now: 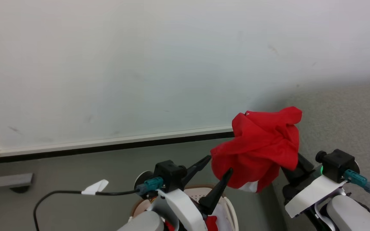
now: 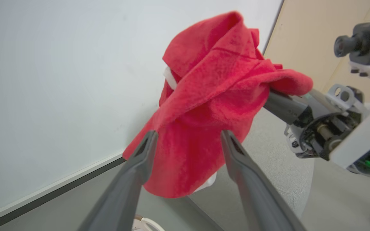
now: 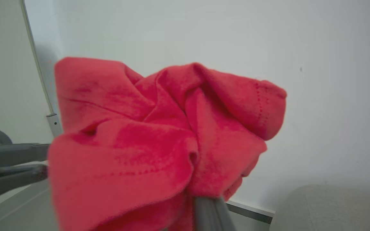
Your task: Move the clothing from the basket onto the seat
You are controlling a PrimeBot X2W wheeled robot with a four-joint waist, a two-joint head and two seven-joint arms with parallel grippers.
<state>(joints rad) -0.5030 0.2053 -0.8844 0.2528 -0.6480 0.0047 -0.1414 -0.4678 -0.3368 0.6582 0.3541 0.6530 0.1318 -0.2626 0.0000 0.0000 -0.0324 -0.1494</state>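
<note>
A bunched piece of red clothing [image 1: 259, 147] hangs in the air in front of the wall. My right gripper [image 1: 289, 165] is shut on it from the right, its fingertips buried in the folds [image 3: 159, 144]. My left gripper [image 1: 219, 164] stands open at the cloth's lower left edge, and its two fingers [image 2: 140, 160] straddle the hanging fabric [image 2: 204, 112] without pinching it. The cream basket [image 1: 231, 208] sits below my left arm with more red clothing [image 1: 211, 223] inside. The grey seat [image 1: 348, 112] lies to the right, and its rounded corner [image 3: 332, 205] shows in the right wrist view.
A pale wall [image 1: 140, 64] with a white and black baseboard [image 1: 108, 144] runs close behind the cloth. A black cable with a white tag [image 1: 96, 186] trails left over the grey floor. A grey block [image 1: 8, 181] sits at the far left.
</note>
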